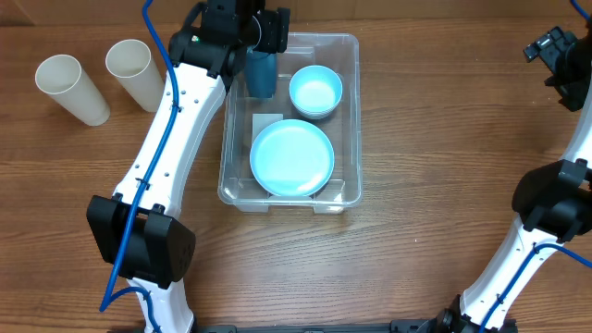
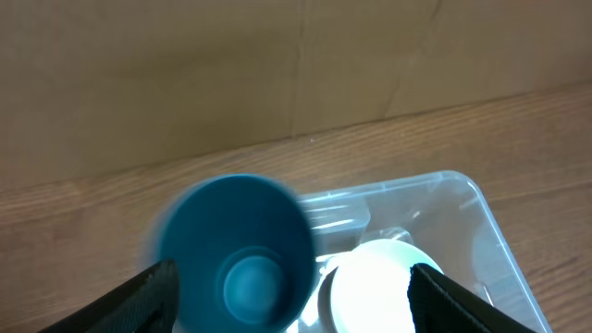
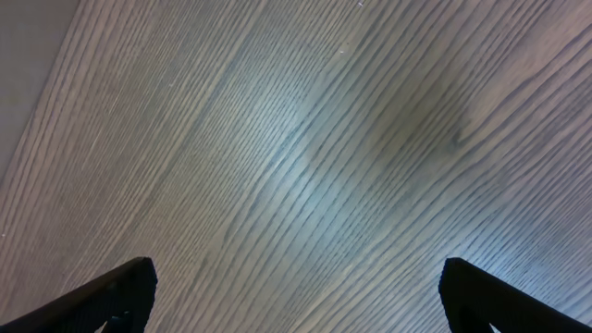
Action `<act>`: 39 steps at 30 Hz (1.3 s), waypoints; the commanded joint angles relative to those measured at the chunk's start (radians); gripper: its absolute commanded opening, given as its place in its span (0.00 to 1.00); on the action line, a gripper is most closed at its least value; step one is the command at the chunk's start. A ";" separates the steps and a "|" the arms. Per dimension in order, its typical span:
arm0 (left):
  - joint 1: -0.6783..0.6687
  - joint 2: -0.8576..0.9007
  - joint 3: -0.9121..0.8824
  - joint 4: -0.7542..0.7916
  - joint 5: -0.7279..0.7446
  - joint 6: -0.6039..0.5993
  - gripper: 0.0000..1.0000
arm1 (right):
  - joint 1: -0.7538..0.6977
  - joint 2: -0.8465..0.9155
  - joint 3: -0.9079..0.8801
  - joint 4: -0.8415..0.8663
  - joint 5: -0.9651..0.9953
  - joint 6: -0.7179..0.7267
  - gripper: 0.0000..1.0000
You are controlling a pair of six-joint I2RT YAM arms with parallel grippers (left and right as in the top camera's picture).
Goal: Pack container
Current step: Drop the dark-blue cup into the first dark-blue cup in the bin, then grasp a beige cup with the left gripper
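Observation:
The clear container stands at the table's middle, with a white label on its bottom. It holds a light blue plate at the front and a light blue bowl at the back right. A dark teal cup is in its back left corner, mouth up. My left gripper hovers over that cup. In the left wrist view its fingers are spread wide; the blurred cup sits next to the left finger and the bowl by the right. My right gripper is open over bare table.
Two white cups stand upright at the table's back left. A brown wall runs behind the table. The right arm's base is at the front edge.

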 commanded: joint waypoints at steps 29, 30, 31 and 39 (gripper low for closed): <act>0.417 0.254 0.309 -0.414 0.073 0.006 1.00 | 0.000 -0.047 0.027 0.006 0.002 0.005 1.00; 0.413 0.274 0.309 -0.407 0.073 0.025 1.00 | 0.000 -0.047 0.027 0.006 0.002 0.005 1.00; 0.410 0.290 0.309 -0.407 0.073 0.028 0.97 | 0.001 -0.047 0.027 0.006 0.002 0.005 1.00; 0.410 0.352 0.323 -0.463 0.065 0.026 0.04 | 0.000 -0.047 0.027 0.006 0.002 0.005 1.00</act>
